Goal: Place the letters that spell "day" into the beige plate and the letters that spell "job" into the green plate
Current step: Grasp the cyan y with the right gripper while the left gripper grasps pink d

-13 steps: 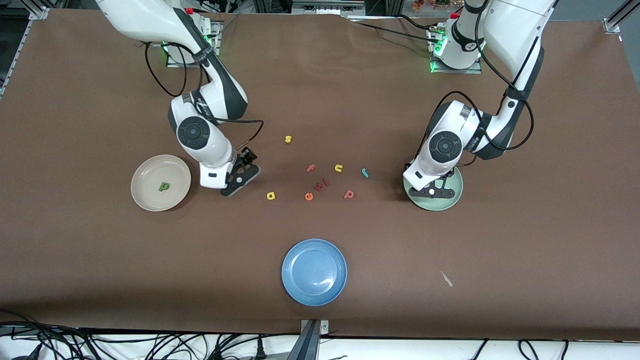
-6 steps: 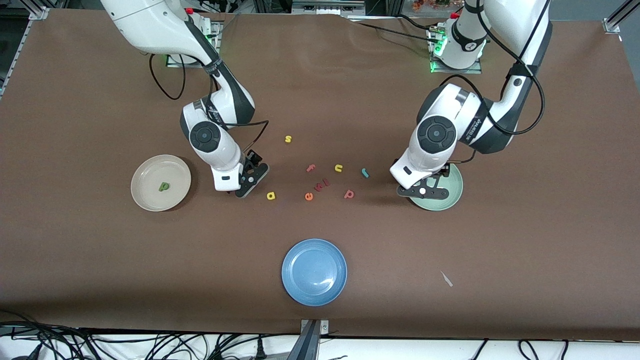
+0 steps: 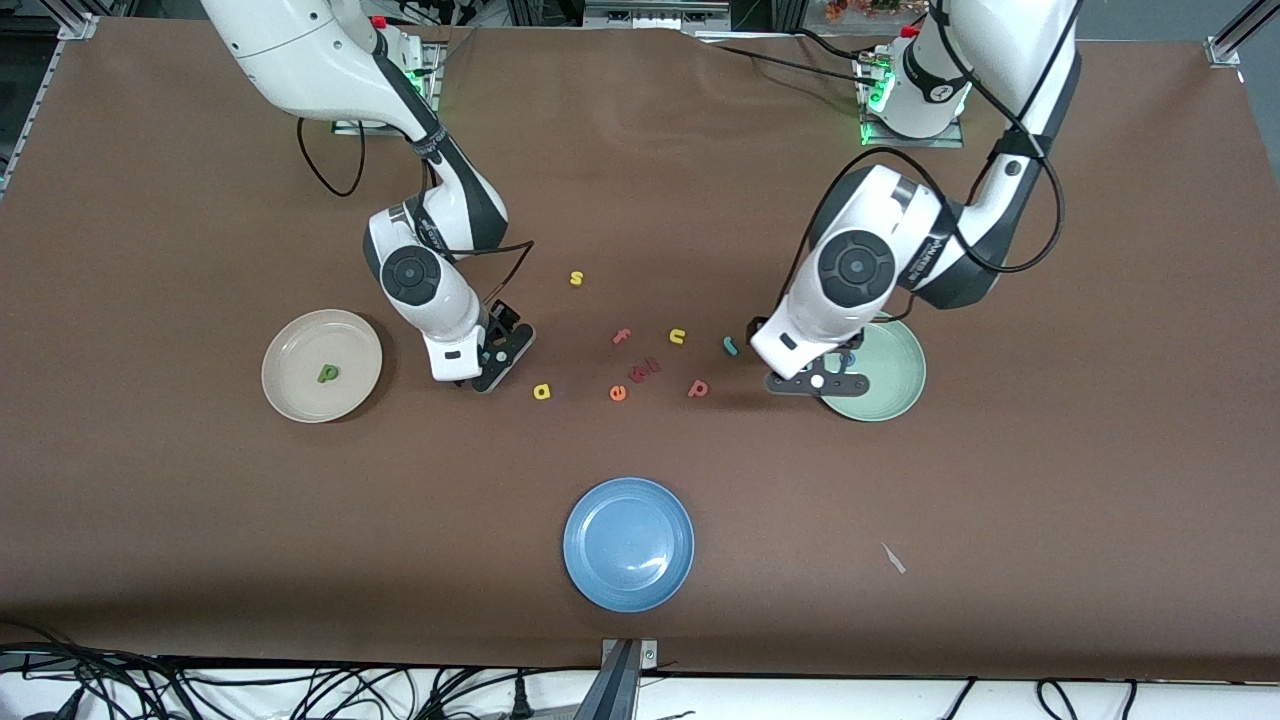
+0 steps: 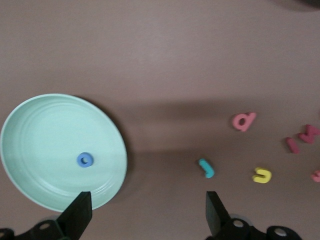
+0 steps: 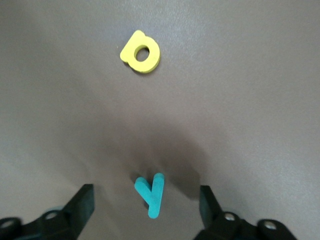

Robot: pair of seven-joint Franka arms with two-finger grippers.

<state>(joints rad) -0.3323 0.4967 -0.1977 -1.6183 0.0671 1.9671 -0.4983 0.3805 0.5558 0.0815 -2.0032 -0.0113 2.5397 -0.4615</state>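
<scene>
My right gripper (image 3: 490,362) is low over the table between the beige plate (image 3: 300,350) and the yellow a (image 3: 541,391). It is open, and the teal y (image 5: 150,195) lies flat between its fingers, untouched. The y is hidden in the front view. A dark green d (image 3: 327,374) lies in the beige plate. My left gripper (image 3: 815,382) hangs open and empty at the green plate's (image 3: 890,385) edge toward the letters. The blue o (image 4: 84,160) lies in that plate. The teal j (image 3: 730,346) and salmon b (image 3: 698,388) lie on the table beside it.
Loose letters lie mid-table: yellow s (image 3: 576,278), pink f (image 3: 621,336), yellow u (image 3: 678,336), dark red letters (image 3: 645,368) and orange e (image 3: 617,393). A blue plate (image 3: 628,543) sits nearer the front camera. A small scrap (image 3: 893,558) lies toward the left arm's end.
My right gripper has come down beside the beige plate. My left gripper has moved off the green plate toward the letters, uncovering the blue o.
</scene>
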